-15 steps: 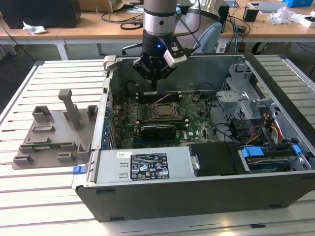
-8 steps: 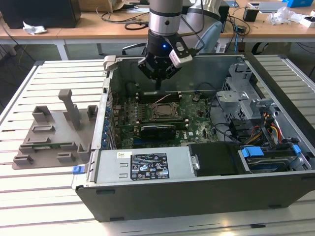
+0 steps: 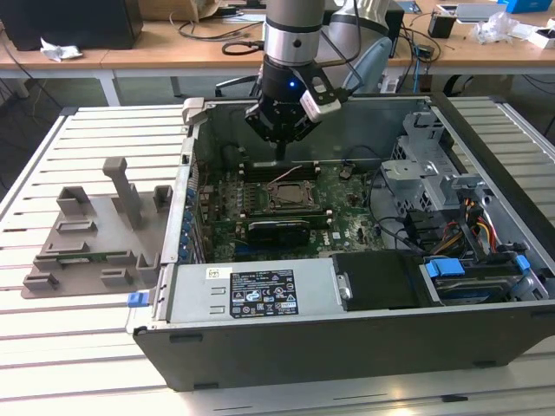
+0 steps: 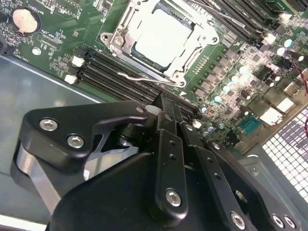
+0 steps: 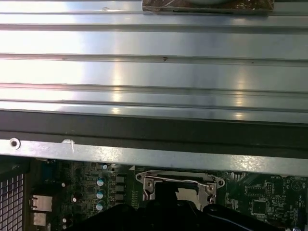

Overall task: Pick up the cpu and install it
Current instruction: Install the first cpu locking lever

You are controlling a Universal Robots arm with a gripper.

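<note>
Gripper (image 3: 283, 149) of mine hangs inside the open computer case (image 3: 364, 342), fingers pressed together and holding nothing. Cpu (image 4: 161, 37) lies seated in the motherboard socket (image 4: 190, 57), at 6 o'clock of my fingertips in the exterior view, apart from them.

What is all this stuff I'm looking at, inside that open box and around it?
computer case: one, dark grey, lying open on the slatted table
slatted table: one, pale metal, under everything
motherboard: one, green, on the floor of the case
socket: one, silvery metal frame, middle of the motherboard
cpu: one, pale silvery square, lying in the socket
coin battery: one, silver, on the board in the second wrist view
holder tray: one, grey plastic, on the table at the exterior view's left
desks: wooden, behind, with cables and clutter
arm: one, silver and black, above the case
gripper: one, black, above the motherboard beside the socket
</note>
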